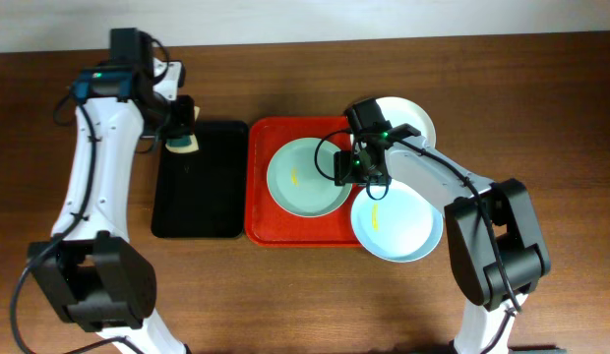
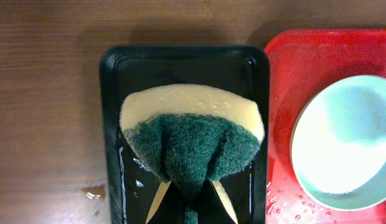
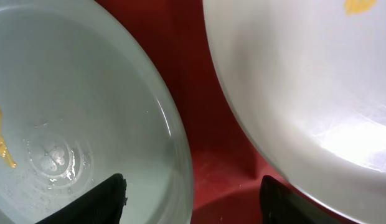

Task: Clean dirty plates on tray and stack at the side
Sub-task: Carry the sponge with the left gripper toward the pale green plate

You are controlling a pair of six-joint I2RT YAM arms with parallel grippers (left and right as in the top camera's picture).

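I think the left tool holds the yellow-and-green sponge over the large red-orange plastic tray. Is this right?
Not quite. The left tool does hold the yellow-and-green sponge, but over the narrow black rectangular tray, beside the large red-orange plastic tray. The left wrist view shows this.

On a brown wooden desk, a red-orange tray lies just beside a narrower black tray. A mint green plate with a yellow smear sits inside the red-orange tray. A light blue plate, also smeared yellow, overhangs the tray's right edge. A white plate shows at the far right corner, partly hidden by the right arm. The right jaws hang over the green plate's right rim. The left jaws hold a sponge at the black tray's far-left corner.
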